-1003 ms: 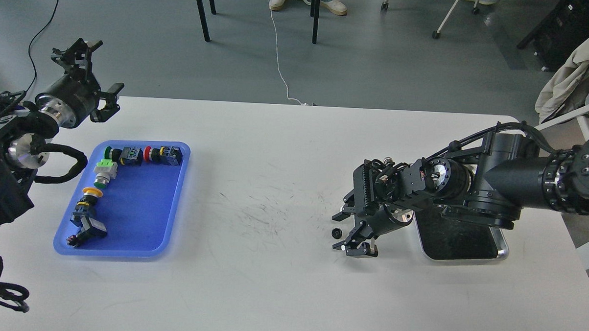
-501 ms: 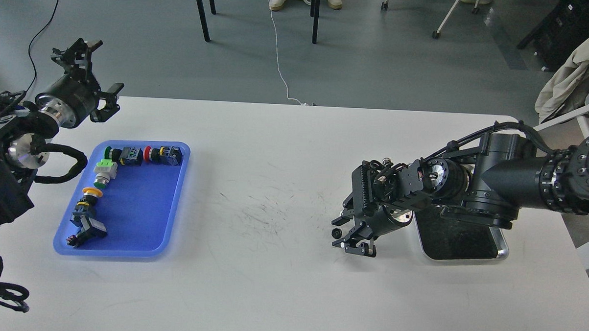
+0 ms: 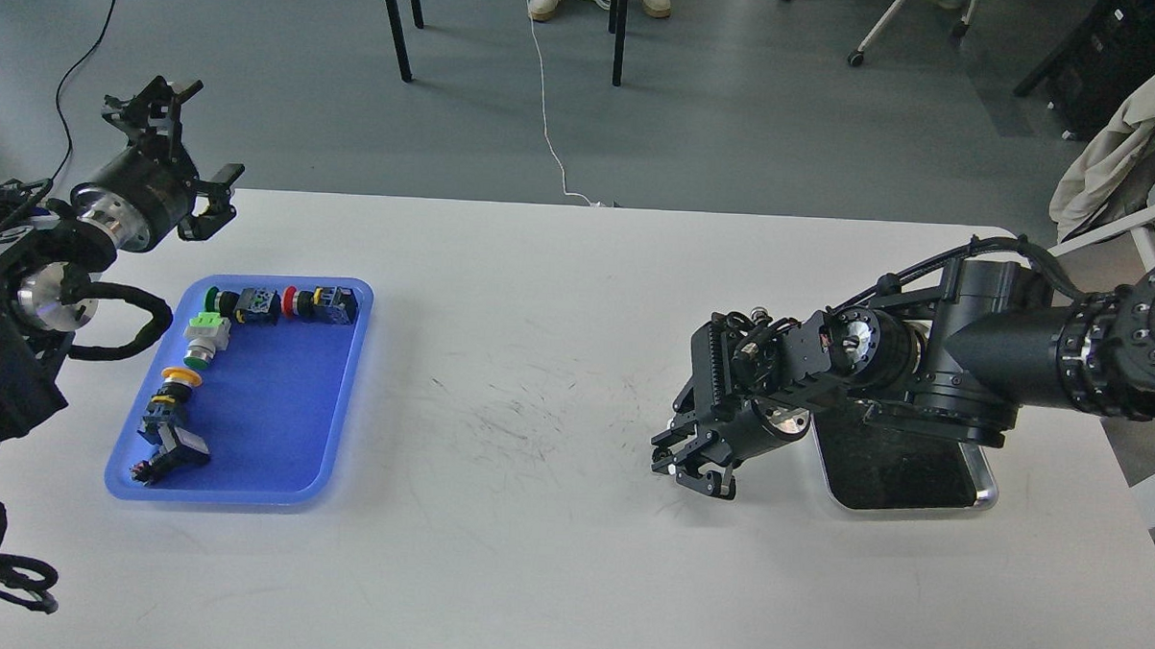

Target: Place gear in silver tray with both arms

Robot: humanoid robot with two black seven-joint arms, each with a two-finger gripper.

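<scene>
Now the right gripper (image 3: 680, 465) sits low on the table (image 3: 530, 573), fingers narrowed around the gear, left of the silver tray (image 3: 987, 491).

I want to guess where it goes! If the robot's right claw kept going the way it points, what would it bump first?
The right claw points down and to the left, low over the white table. It would probably meet the bare tabletop right below its tips first. The little gear can't be made out there now.
</scene>
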